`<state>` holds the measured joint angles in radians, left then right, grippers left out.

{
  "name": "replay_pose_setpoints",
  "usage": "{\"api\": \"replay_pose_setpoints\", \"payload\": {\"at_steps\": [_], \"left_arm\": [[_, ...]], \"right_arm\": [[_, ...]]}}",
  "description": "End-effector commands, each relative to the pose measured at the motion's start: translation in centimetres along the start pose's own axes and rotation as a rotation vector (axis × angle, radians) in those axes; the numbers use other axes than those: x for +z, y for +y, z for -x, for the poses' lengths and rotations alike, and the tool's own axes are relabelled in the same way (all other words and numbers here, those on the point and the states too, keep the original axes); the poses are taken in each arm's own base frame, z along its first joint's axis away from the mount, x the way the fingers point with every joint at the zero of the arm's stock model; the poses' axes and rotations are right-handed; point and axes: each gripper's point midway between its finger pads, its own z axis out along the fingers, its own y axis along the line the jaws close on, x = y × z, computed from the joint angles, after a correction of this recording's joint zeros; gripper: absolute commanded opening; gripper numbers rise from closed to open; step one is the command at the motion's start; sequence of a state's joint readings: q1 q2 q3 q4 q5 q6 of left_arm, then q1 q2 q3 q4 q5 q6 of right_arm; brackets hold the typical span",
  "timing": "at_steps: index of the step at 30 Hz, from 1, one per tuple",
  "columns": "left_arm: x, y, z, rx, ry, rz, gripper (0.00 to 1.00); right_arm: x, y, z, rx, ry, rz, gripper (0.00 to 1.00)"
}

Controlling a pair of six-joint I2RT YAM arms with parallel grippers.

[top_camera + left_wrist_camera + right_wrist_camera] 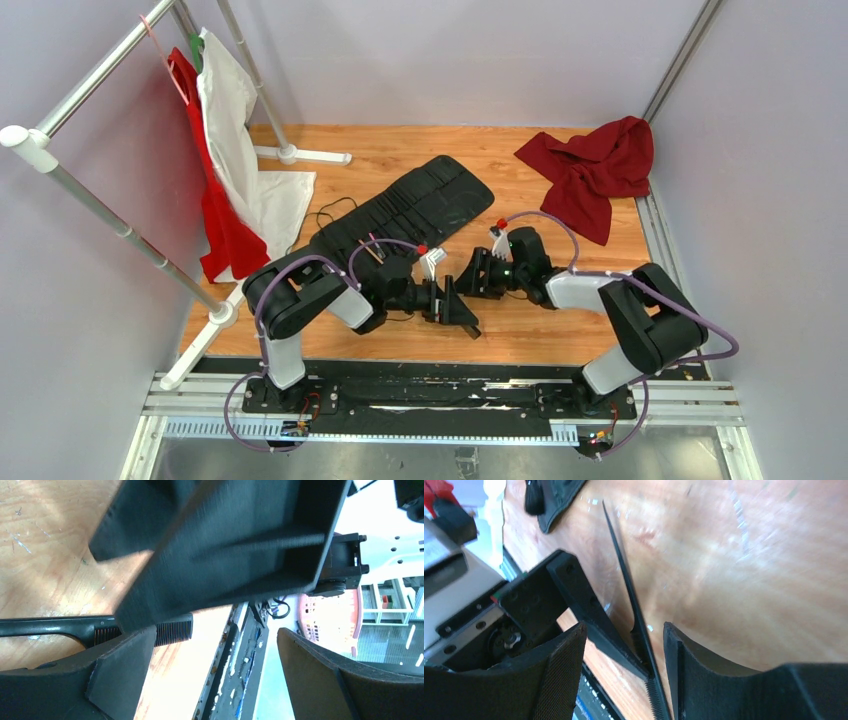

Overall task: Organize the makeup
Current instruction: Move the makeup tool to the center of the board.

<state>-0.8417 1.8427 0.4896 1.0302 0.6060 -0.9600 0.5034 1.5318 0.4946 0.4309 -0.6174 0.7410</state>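
A thin black comb lies on the wooden table with its pointed tail running away from me and its teeth toward the table's front edge. My right gripper is open and straddles the comb, which sits close to its right finger. My left gripper is also open; one of its fingers reaches the comb from the side. Both grippers meet at mid-table, the left gripper just in front of the right gripper. A couple of brushes lie by the case's near end.
The long black roll-up case lies open behind the grippers, a brush head at its corner. A red cloth lies at the back right. A rack with white and red garments stands at the left. The mounting rail borders the table's front edge.
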Motion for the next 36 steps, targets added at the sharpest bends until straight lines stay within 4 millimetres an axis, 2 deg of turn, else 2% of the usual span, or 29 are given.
{"api": "replay_pose_setpoints", "payload": {"at_steps": [1,7,11,19,23,29,36], "left_arm": [[0.1,2.0,-0.9,-0.009,0.03,0.081,0.98],[0.2,2.8,-0.1,-0.011,0.025,0.109,0.98],[0.5,3.7,0.5,-0.022,0.018,0.127,0.98],[1.9,5.4,2.5,-0.046,-0.004,0.141,0.98],[2.6,6.2,3.6,-0.053,-0.009,0.152,0.98],[2.8,7.0,5.8,-0.057,-0.034,0.171,0.98],[2.4,6.4,8.8,-0.02,-0.057,0.196,0.98]], "right_arm": [[-1.2,-1.0,3.2,-0.039,-0.056,-0.072,0.58],[-4.2,-1.0,7.3,-0.068,-0.14,-0.115,0.58],[-6.5,-1.1,8.5,-0.091,-0.181,-0.149,0.58],[-10.3,-1.8,7.7,-0.153,-0.225,-0.25,0.58],[-11.4,-2.3,6.9,-0.164,-0.236,-0.287,0.59],[-11.6,-3.1,5.8,-0.164,-0.224,-0.304,0.59],[-11.4,-3.7,5.1,-0.16,-0.21,-0.31,0.59]]}}
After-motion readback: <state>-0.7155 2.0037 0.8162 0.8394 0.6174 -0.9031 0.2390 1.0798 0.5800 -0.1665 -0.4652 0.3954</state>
